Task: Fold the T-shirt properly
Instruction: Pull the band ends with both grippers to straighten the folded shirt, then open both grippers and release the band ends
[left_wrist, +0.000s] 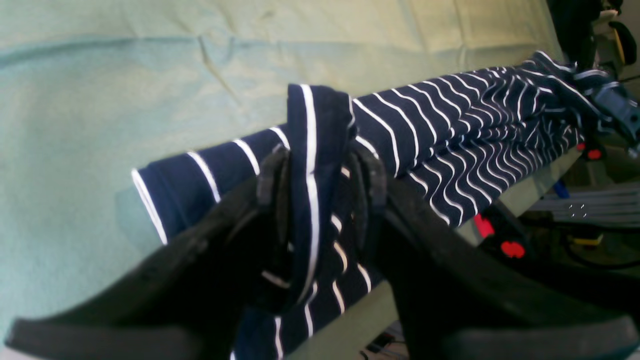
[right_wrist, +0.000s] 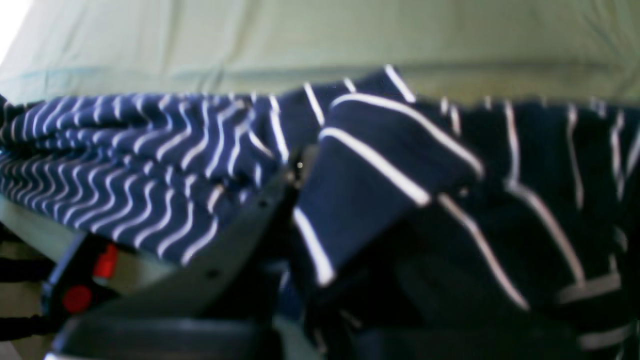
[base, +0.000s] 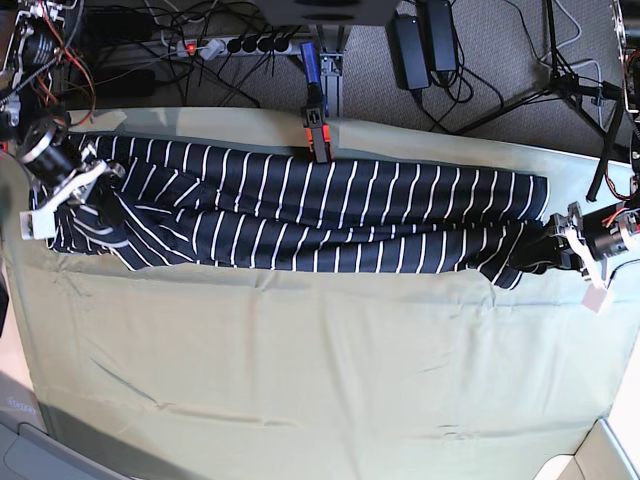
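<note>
The navy T-shirt (base: 300, 205) with thin white stripes lies stretched in a long, loosely folded band along the table's far edge. My left gripper (base: 560, 240) holds its right end; in the left wrist view the left gripper (left_wrist: 320, 185) is part open around a bunched fold of the T-shirt (left_wrist: 450, 115). At the shirt's left end sits my right gripper (base: 95, 180). The right wrist view is blurred: the T-shirt (right_wrist: 150, 165) drapes over the right gripper (right_wrist: 300, 200) and hides its jaws, which appear shut on the cloth.
The pale green table cloth (base: 300, 360) covers the table on the near side of the shirt. An orange-and-black clamp (base: 316, 135) grips the far edge behind the shirt. Cables, a power strip (base: 235, 45) and stands lie on the floor beyond.
</note>
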